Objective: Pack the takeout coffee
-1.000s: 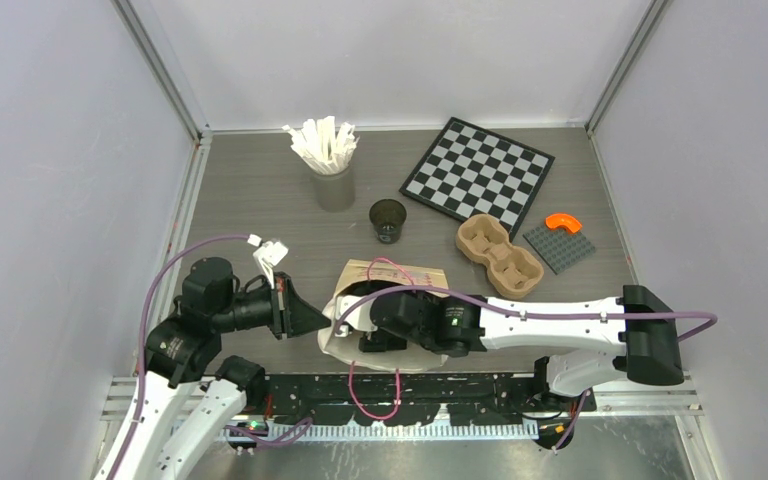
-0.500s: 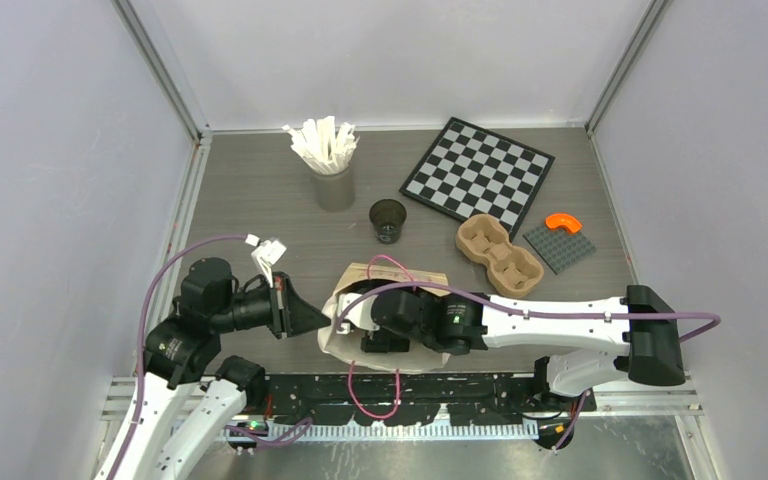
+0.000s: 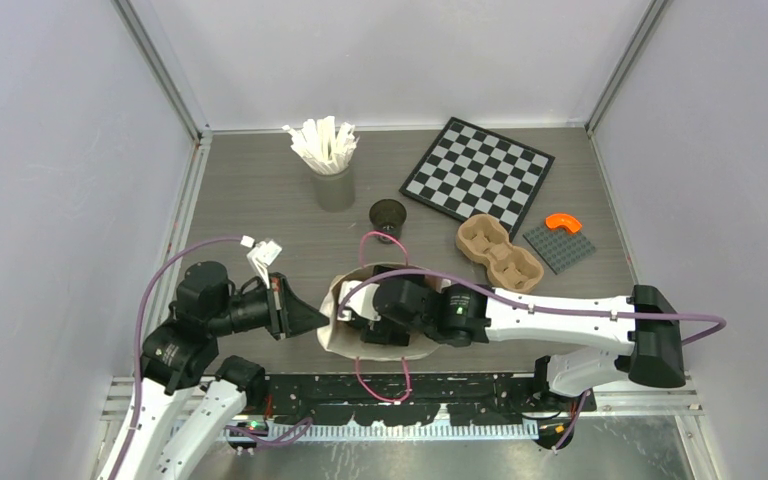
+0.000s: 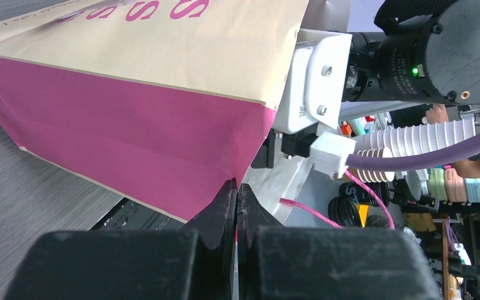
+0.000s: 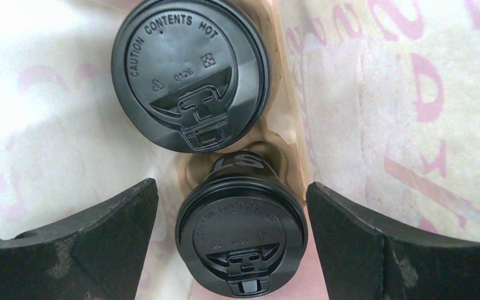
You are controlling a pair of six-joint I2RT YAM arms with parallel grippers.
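In the right wrist view, two black lidded takeout coffee cups stand in a brown pulp carrier [image 5: 285, 119] inside the paper bag [image 5: 412, 94]. One cup [image 5: 190, 72] is farther in, the other [image 5: 242, 240] nearer. My right gripper [image 5: 231, 186] is open and its fingers flank the nearer cup without touching it. From above, the bag [image 3: 345, 340] lies near the front edge, and the right wrist [image 3: 405, 308] reaches into its mouth. My left gripper [image 4: 236, 187] is shut on the bag's pink side edge [image 4: 131, 125]. From above, the left gripper [image 3: 322, 318] is at the bag's left rim.
An open black cup without a lid [image 3: 388, 218] stands behind the bag. A grey cup of white stirrers [image 3: 332, 185] is at the back left. An empty pulp carrier [image 3: 500, 255], a chessboard [image 3: 478, 178] and a grey studded plate with an orange piece [image 3: 558, 245] are on the right.
The right wrist has shifted slightly away from the near edge inside the bag. The bag's pink rear handle now loops farther up toward the open cup. The left gripper keeps its hold.
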